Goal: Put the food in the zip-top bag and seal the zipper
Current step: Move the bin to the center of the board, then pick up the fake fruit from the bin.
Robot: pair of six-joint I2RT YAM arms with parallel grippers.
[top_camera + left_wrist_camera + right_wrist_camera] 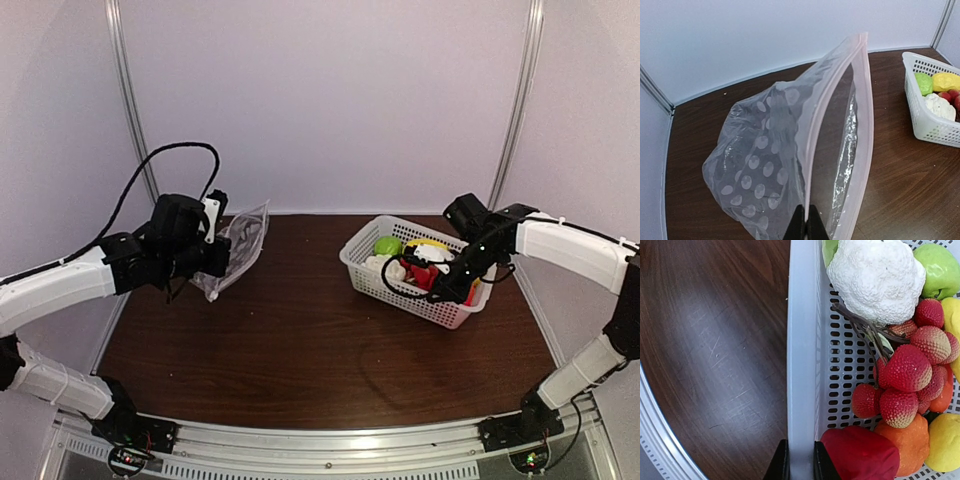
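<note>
My left gripper (805, 223) is shut on the near lip of the zip-top bag (760, 165), a clear dotted bag that it holds off the table with its mouth gaping open. The pale zipper (826, 107) runs up both lips. From above, the left gripper (225, 262) and the bag (243, 240) are at the left. The food lies in the white mesh basket (802, 340): cauliflower (875, 277), strawberries (907, 370), red pepper (862, 452), an orange piece (907, 440), lime (940, 270) and lemon (945, 440). My right gripper (800, 465) is shut on the basket's rim, one finger inside and one outside.
The basket (372, 280) stands on the dark wooden table (300, 340) at the right, with my right gripper (448, 293) at its near right side. White walls close the back and sides. A metal rail (330, 440) runs along the near edge.
</note>
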